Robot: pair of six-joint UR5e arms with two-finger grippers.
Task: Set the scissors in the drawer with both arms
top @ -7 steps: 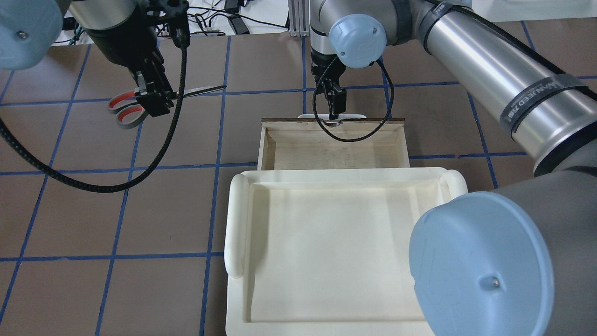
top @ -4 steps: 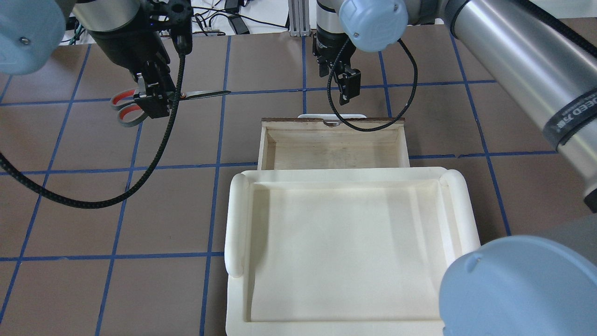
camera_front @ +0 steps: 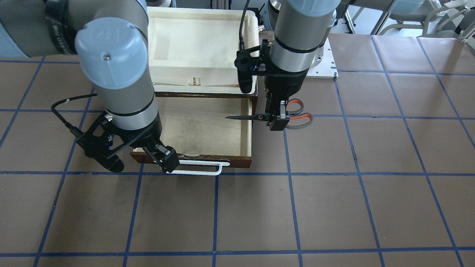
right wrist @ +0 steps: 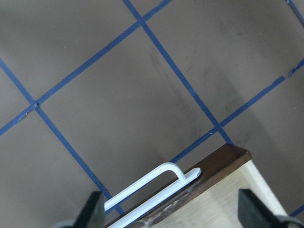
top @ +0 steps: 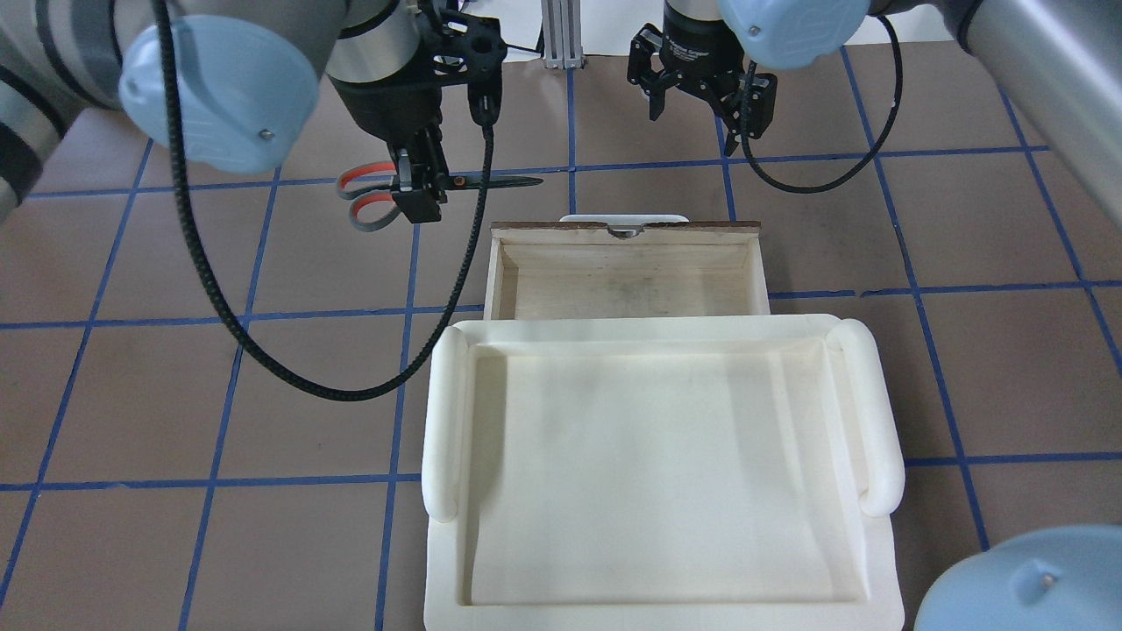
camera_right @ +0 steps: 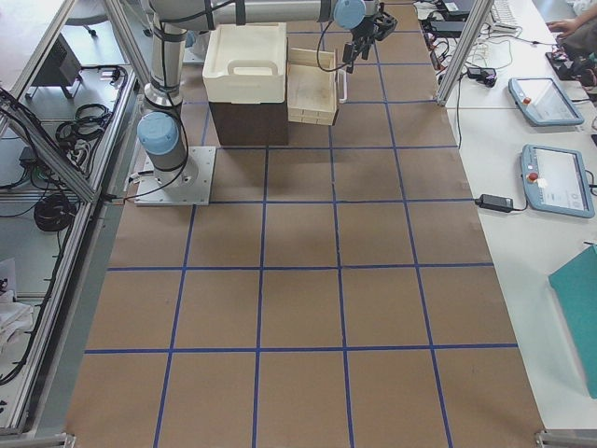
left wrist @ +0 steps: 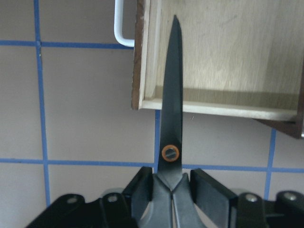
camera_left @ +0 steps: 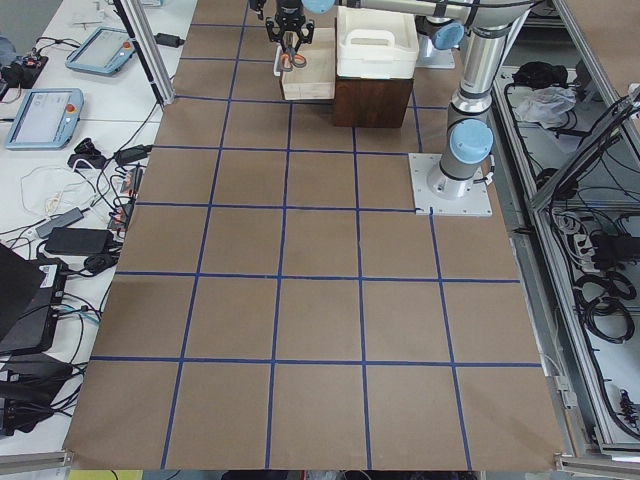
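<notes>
Since the earlier frames the left tool has carried the scissors sideways to the drawer. Meanwhile the right tool has lifted off the white handle and backed away toward the worktop's operator-side edge.

The left tool is clenched on the scissors just behind the orange pivot screw, with its fingers pressing on both sides of the shanks. It holds the scissors off the surface and roughly level. The orange-and-grey loops stick out on the robot's left of the tool. The shut blades point toward the robot's right. In the left wrist view they cross the drawer's side wall, and the tip lies over the bare wooden floor near the handle-end corner.

The right tool is released, its fingers spread wide. It hovers apart from the handle, just beyond the drawer's dark front panel and holding nothing.

The drawer is pulled out from under a cream plastic box with rounded side grips. All of it sits on the brown worktop, which is marked with a blue tape grid. A black cable loops down from the left arm over the worktop.
</notes>
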